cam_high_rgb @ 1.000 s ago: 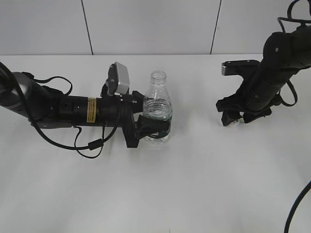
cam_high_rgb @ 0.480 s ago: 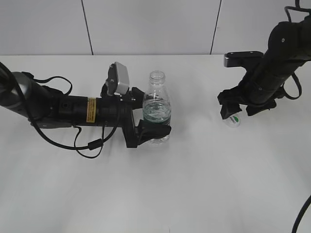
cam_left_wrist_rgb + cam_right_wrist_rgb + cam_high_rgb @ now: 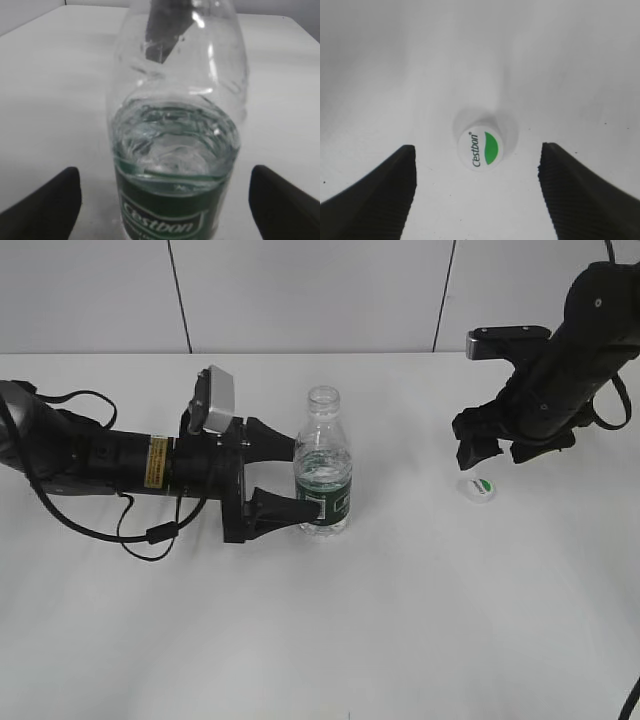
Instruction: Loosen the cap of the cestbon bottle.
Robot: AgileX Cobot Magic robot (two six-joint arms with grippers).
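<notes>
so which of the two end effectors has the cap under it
The right end effector, on the right of the exterior view. The white cap lies on the table between its open fingers, untouched. The left end effector instead flanks the capless cestbon bottle.

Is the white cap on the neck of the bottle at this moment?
No, the cap lies on the table between the open right gripper fingers, and the bottle neck is bare.

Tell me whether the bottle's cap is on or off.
Off. The bottle stands upright with a bare, open neck, and the cap lies apart on the table, printed top facing up.
</notes>
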